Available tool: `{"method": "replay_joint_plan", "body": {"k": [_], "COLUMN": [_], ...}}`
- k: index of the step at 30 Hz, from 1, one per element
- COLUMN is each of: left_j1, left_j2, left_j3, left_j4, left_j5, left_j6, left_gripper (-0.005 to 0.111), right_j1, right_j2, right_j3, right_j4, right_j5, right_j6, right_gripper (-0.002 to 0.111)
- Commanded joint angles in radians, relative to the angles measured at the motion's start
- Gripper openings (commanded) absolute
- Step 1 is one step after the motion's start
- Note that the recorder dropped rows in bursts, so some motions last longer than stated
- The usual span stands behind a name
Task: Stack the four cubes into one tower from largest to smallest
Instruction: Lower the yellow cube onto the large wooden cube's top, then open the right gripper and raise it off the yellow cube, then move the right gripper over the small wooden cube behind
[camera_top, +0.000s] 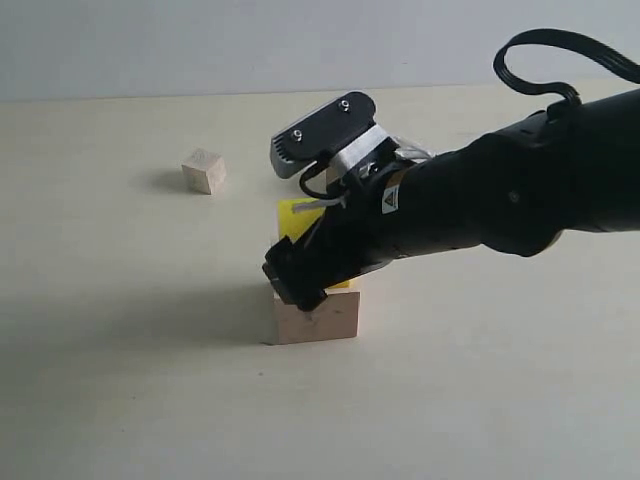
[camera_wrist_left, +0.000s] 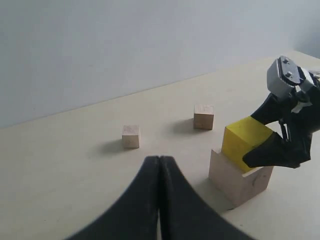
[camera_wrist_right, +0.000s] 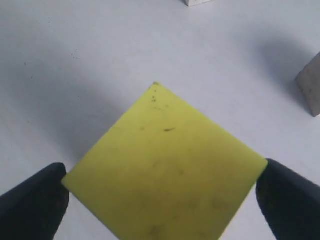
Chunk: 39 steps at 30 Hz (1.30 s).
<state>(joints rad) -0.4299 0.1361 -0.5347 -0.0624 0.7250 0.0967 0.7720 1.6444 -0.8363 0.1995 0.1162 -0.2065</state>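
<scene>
Right fingers (camera_wrist_right: 35, 200) pinch yellow cube (camera_wrist_right: 165, 170) atop large cube (camera_top: 320, 316); left fingers (camera_wrist_left: 142, 205) closed.

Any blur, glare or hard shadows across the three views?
Exterior view: even, soft light, a faint shadow left of the large pale cube; no glare. Left wrist view: scene sharp, the shut left gripper soft and featureless black. Right wrist view: yellow cube slightly soft, close up.
</scene>
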Motion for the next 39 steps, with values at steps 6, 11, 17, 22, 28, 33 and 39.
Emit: {"method": "replay_joint_plan", "body": {"k": [6,11,17,22,28,33,39], "left_j1": [0.002,0.002,0.002,0.002,0.002,0.002,0.002], "left_j2": [-0.002,-0.002,-0.002,-0.002,-0.002,-0.002,-0.002], "left_j3": [0.031,0.034,0.038,0.04,0.049,0.052,0.052], "left_j4": [-0.006,-0.006,-0.006,-0.006,-0.006,-0.006,-0.006], "left_j5": [-0.051,-0.07,-0.07,-0.068,-0.07,-0.07,-0.07], "left_j6": [0.003,0.003,0.003,0.003,0.003,0.003,0.003], "left_gripper": [0.0,0.0,0.0,0.0,0.0,0.0,0.0], "right_j1": [-0.001,-0.001,-0.077,-0.17,-0.267,-0.33,-0.341], "right_j2": [-0.092,-0.146,-0.191,-0.188,-0.149,-0.056,0.084], "right_j3": [-0.001,-0.009,-0.119,-0.236,-0.361,-0.455,-0.555], "right_j4": [-0.002,-0.023,-0.023,-0.027,-0.027,-0.027,-0.049], "right_j5": [0.002,0.022,0.211,0.384,0.54,0.61,0.626], "right_j6": [-0.04,-0.033,0.025,0.027,0.027,0.011,-0.016], "right_gripper": [0.096,0.096,0.096,0.096,0.096,0.096,0.095]}}
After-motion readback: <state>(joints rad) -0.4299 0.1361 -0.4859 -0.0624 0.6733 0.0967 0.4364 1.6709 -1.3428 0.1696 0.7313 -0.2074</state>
